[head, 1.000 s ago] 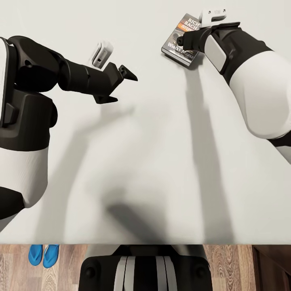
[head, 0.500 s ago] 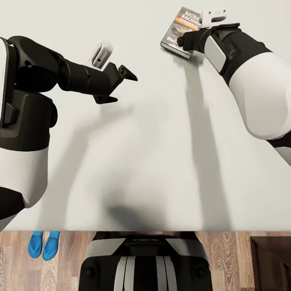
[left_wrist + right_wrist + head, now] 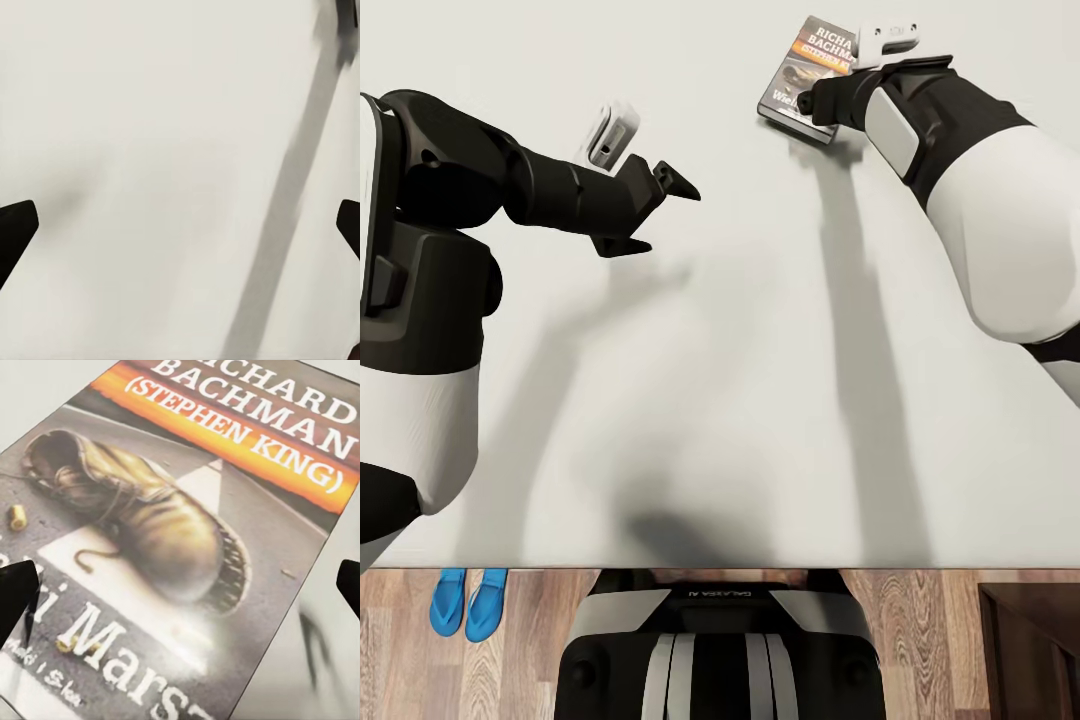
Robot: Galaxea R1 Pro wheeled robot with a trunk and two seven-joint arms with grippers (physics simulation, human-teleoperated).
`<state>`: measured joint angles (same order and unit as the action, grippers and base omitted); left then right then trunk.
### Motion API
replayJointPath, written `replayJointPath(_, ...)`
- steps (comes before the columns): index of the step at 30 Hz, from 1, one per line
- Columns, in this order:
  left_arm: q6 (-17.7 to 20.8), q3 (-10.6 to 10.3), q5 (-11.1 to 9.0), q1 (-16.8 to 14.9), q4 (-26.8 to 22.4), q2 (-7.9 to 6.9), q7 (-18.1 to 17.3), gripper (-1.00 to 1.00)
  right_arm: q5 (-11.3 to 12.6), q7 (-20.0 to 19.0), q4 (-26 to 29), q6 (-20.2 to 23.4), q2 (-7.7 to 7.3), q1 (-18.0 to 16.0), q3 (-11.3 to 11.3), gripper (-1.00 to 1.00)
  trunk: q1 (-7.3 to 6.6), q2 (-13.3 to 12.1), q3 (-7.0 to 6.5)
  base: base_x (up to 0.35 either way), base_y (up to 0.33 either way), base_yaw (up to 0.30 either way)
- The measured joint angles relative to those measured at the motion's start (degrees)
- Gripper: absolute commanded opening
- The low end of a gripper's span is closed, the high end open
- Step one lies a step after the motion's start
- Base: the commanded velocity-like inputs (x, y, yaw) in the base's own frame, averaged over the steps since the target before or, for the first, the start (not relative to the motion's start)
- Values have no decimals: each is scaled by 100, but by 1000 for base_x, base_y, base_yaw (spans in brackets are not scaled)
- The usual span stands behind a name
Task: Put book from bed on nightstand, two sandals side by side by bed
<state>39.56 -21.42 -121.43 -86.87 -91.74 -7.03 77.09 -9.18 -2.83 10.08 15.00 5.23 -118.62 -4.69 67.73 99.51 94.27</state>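
The book (image 3: 803, 72) lies flat on the pale mattress of the bed (image 3: 740, 330), far right. Its cover shows a worn boot, an orange band and white "BACHMAN" lettering (image 3: 187, 510). My right gripper (image 3: 815, 104) hangs open over the book's near end, its dark fingertips (image 3: 15, 589) spread on either side of the cover. My left gripper (image 3: 660, 212) is open over bare mattress at the left, its fingertips (image 3: 16, 225) wide apart with nothing between them. The two blue sandals (image 3: 465, 602) lie side by side on the wood floor beside the bed's near edge, at the left.
The robot's base (image 3: 715, 650) stands against the bed's near edge. A corner of a dark brown wooden piece (image 3: 1030, 650) shows on the plank floor at the lower right; I cannot tell whether it is the nightstand.
The whole view has shifted, and the bed's near edge now sits higher in the picture. More of the book shows beyond the right gripper. Both grippers stay open.
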Motion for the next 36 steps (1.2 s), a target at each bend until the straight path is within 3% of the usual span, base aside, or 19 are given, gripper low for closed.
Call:
replayJointPath(17, 0, 25, 0, -2, 1, -2, -14, 100, 20, -8, -202, 27, -11, -224, 18, 100, 1, 0, 1, 2, 0, 0)
replayJointPath(36, 0, 35, 0, 0, 0, -2, -19, 100, 20, -8, -195, 5, -9, -277, 20, 100, 1, 0, 1, 99, 0, 0)
